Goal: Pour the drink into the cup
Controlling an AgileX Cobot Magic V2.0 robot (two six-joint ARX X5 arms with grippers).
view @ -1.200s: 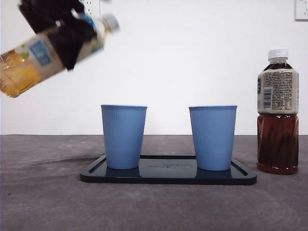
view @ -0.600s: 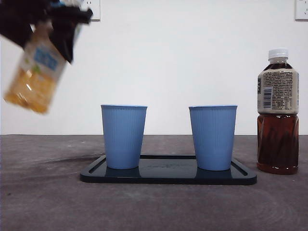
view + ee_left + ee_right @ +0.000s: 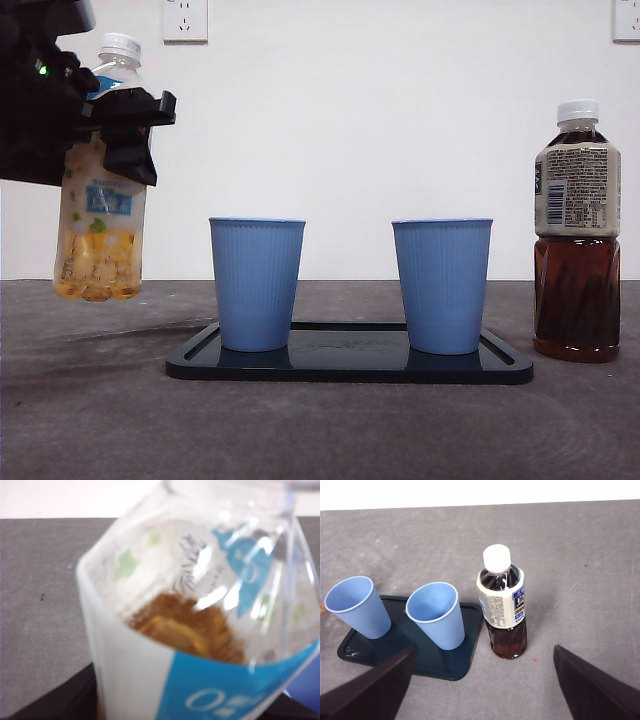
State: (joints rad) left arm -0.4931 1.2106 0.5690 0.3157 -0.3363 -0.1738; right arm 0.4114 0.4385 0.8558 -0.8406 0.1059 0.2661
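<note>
left tool (image 3: 125, 125) clenched on yellow drink bottle (image 3: 98, 225), upright, capped, off the counter (image 3: 90, 420), 9 o'clock of tray (image 3: 350, 365) | two blue cups (image 3: 257, 283) on tray | right tool (image 3: 482, 680) released, waiting back from dark tea bottle (image 3: 502, 610)

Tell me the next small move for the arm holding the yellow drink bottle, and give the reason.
Probably lower it straight down to the table. The left gripper holds the yellow drink bottle upright, capped, with its base in the air beside the tray. Nothing lies beneath it on the table. The right gripper waits open back from the dark tea bottle.
</note>
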